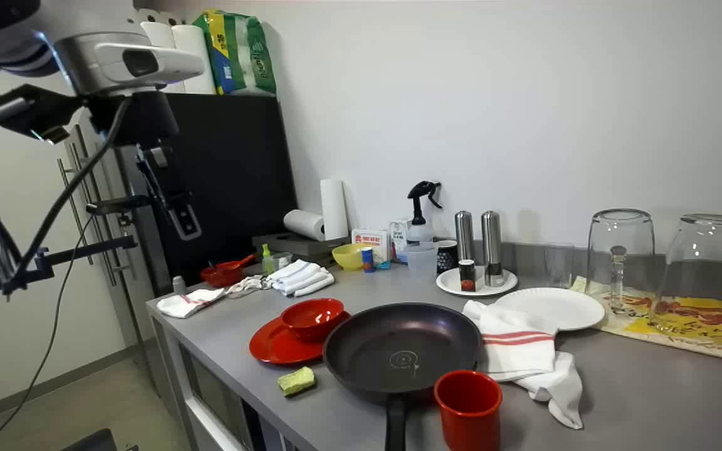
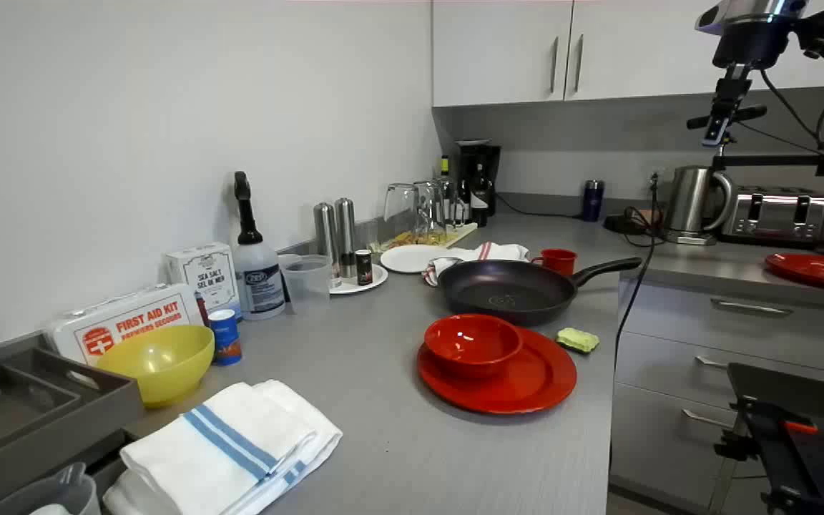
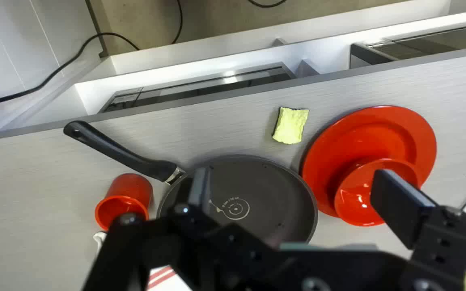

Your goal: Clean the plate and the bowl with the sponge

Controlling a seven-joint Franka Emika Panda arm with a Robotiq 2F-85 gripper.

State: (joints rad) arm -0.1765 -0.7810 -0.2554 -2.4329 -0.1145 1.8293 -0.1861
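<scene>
Sponge (image 3: 290, 126), one, lies near one plate (image 3: 372, 127) bearing one bowl (image 2: 475, 345).

Holding arm (image 1: 60, 25) aloft, in upper corner of both exterior views. Pointing gripper (image 3: 293, 182) downward from wrist (image 1: 107, 62), at slight tilt. In wrist view, showing fingers (image 3: 397, 202) spread wide apart.

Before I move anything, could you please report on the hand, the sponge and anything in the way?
Hand open, empty. Sponge on counter, near red plate. Red bowl on that plate, likely in the way of wiping.
</scene>
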